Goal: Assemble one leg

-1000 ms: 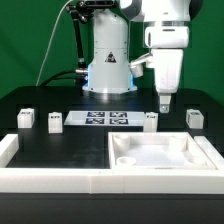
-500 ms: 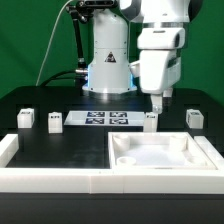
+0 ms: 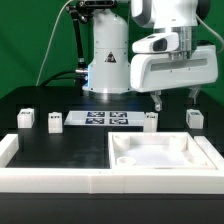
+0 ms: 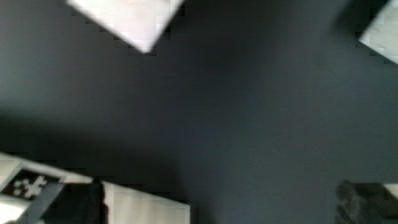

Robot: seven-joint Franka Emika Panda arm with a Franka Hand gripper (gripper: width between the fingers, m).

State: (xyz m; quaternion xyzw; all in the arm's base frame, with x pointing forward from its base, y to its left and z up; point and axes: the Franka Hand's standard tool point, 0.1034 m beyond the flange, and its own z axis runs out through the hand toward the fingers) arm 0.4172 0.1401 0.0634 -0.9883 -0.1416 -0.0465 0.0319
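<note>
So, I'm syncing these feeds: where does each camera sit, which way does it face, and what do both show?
Exterior view: off the arm, facing the robot across the table; shows the arm and fingers, apart.
Wrist view: on the wrist, looking down at the blurred table; fingers not clearly seen.
Shared: the black table, marker board and white pieces.

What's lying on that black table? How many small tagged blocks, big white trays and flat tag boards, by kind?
Legs: 4
Tray-like piece: 1
Marker board: 1
Total: 6
</note>
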